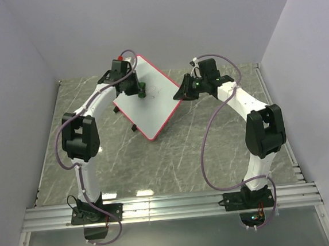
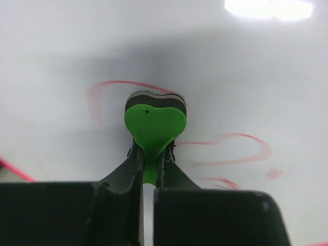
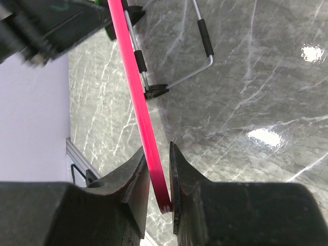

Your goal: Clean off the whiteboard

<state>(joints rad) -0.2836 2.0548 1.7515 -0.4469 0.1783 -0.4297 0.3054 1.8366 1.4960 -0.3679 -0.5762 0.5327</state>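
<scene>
Marble table (image 1: 156,164), right jaws pinching whiteboard (image 3: 136,89) rim, left wrist: eraser (image 2: 154,125) amid scribbles (image 2: 236,135)

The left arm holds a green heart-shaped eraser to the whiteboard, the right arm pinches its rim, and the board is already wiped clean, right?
Not clean: the left wrist view shows red scribbles on the whiteboard around the green eraser. The rest holds: the left end effector grips the eraser, and the right end effector pinches the red rim.

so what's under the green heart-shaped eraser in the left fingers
The white red-rimmed whiteboard, faint red scribbles showing around the green heart-shaped eraser. Any ink directly beneath it is hidden.
</scene>
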